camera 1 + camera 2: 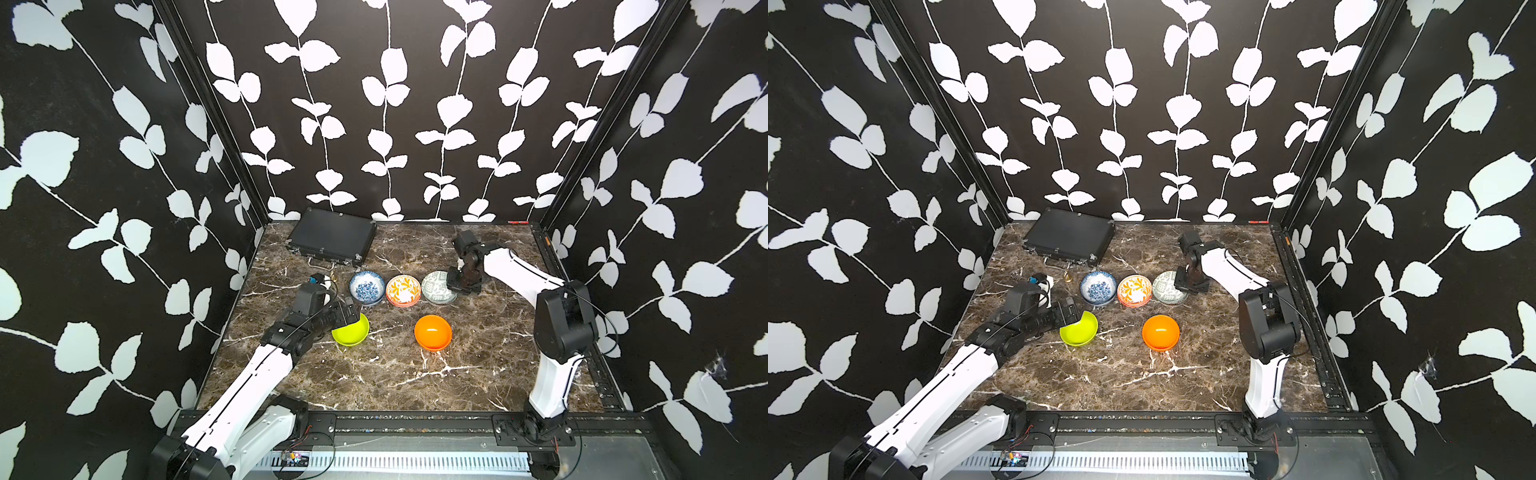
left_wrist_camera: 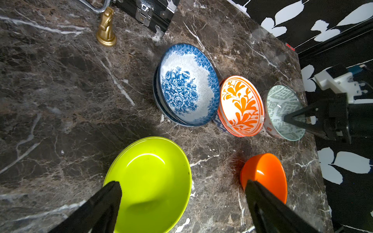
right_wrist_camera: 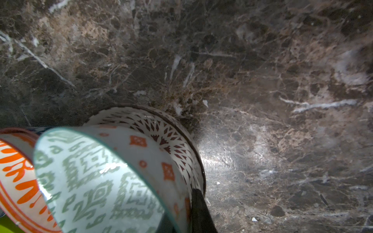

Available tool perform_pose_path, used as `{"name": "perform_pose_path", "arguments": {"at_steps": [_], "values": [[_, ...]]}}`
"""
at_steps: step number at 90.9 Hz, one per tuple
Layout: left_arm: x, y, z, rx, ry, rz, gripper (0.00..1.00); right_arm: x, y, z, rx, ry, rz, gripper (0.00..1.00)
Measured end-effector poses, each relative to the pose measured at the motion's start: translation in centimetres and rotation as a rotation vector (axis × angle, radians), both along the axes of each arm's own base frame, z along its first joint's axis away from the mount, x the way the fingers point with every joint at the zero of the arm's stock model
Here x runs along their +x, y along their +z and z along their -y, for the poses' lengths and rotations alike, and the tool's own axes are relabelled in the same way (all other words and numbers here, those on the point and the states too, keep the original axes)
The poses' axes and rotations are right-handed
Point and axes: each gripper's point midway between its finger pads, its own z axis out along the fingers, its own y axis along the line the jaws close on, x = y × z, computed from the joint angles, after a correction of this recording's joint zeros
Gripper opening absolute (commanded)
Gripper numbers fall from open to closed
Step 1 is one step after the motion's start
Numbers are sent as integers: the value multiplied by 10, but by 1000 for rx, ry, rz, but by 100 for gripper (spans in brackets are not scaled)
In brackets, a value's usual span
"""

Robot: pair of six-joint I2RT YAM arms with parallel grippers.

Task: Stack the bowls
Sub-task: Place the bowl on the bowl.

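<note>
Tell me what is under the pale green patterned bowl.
The pale green bowl sits nested in a white lattice bowl, whose rim and inner wall show past its edge. The lattice bowl's bottom and anything beneath it are covered.

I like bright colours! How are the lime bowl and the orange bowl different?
The lime bowl is yellow-green; the orange bowl is orange. The open left gripper hovers at the lime bowl; the orange bowl stands free. Both are plain, round and on the table.
</note>
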Motion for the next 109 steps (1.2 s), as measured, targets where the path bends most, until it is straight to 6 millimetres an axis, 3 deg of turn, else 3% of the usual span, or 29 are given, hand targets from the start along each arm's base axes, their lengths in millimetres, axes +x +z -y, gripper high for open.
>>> {"name": "perform_pose_path", "arguments": {"at_steps": [9, 34, 75, 109], "values": [[0, -1, 0, -2, 0, -3, 98, 0, 0, 0, -1, -1, -3, 26], [-1, 0, -1, -6, 1, -2, 98, -2, 0, -2, 0, 4, -5, 27], [-1, 1, -2, -15, 6, 1, 99, -8, 9, 3, -6, -2, 9, 23], [-2, -3, -3, -17, 9, -6, 98, -6, 11, 6, -10, -20, 20, 2]]}}
